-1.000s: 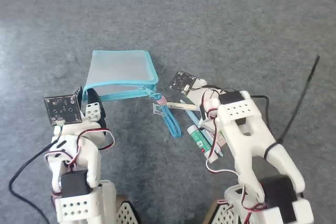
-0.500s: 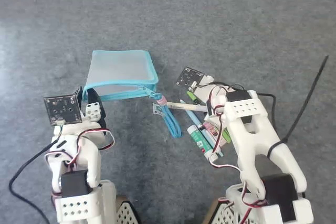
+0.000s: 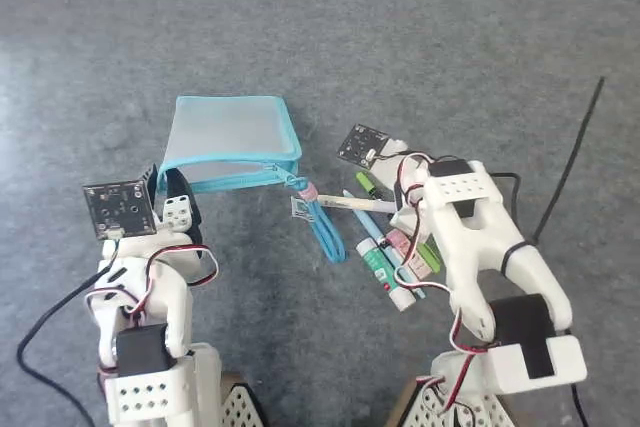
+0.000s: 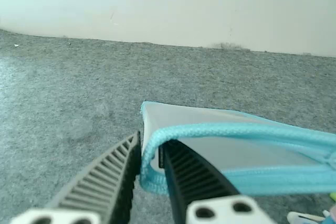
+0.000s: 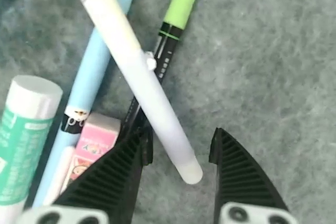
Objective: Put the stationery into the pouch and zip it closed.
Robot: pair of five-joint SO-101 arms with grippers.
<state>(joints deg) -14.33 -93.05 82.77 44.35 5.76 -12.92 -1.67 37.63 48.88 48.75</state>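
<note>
The translucent pouch [image 3: 230,137] with a blue zipper edge lies flat at centre-left. My left gripper [image 3: 170,189] is shut on the pouch's [image 4: 220,153] blue rim at its near corner, as the left wrist view shows [image 4: 150,156]. The stationery lies in a pile to the right: a white pen [image 3: 350,204], a green-and-black pen [image 3: 365,184], a glue stick [image 3: 378,267] and a pink eraser [image 3: 400,242]. My right gripper [image 5: 181,142] is open, low over the pile, its fingers on either side of the white pen's [image 5: 131,72] end. A light blue pen [image 5: 94,77] lies under the white one.
A blue wrist strap [image 3: 325,227] runs from the pouch's zipper pull toward the pile. Grey carpet [image 3: 480,77] covers the table, bare beyond the pouch and to the far right. A black cable [image 3: 575,172] trails on the right.
The right arm swung slightly to the right and settled lower over the pens. The left arm and the pouch have not moved.
</note>
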